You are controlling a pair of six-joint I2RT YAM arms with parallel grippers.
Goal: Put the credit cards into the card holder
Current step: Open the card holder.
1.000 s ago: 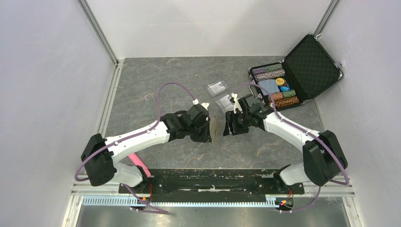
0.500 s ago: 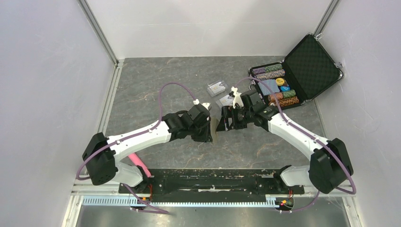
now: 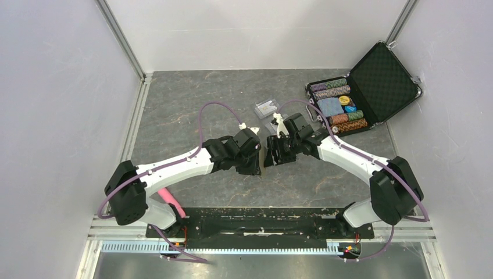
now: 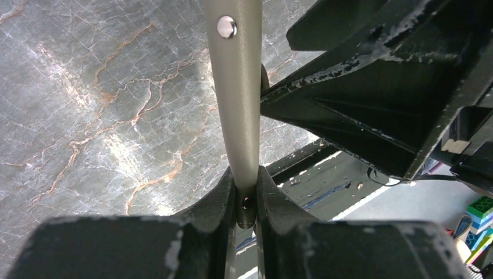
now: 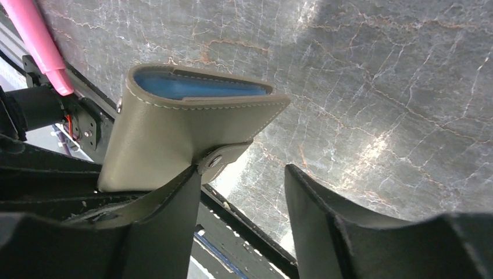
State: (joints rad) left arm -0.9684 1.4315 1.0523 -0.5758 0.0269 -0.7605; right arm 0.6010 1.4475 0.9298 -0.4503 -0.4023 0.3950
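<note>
My left gripper (image 3: 256, 161) is shut on the olive-tan card holder (image 3: 263, 156) and holds it on edge above the table. In the left wrist view its fingers (image 4: 224, 192) pinch the card holder's edge (image 4: 235, 99), with the round snap (image 4: 227, 26) further up. My right gripper (image 3: 272, 151) is open right beside it. In the right wrist view the folded card holder (image 5: 168, 133) shows its pale blue inside at the top, and my right gripper (image 5: 243, 172) has its left finger (image 5: 174, 215) against the snap tab (image 5: 218, 160). No loose credit card shows.
Two clear plastic card cases (image 3: 267, 107) (image 3: 275, 124) lie just behind the grippers. An open black poker-chip case (image 3: 372, 87) stands at the back right. A pink object (image 3: 169, 200) lies by the left arm's base and also shows in the right wrist view (image 5: 38, 40).
My right arm has swung left and closed the gap to the card holder, from a little apart to touching it. My left gripper has kept its hold and hardly moved.
</note>
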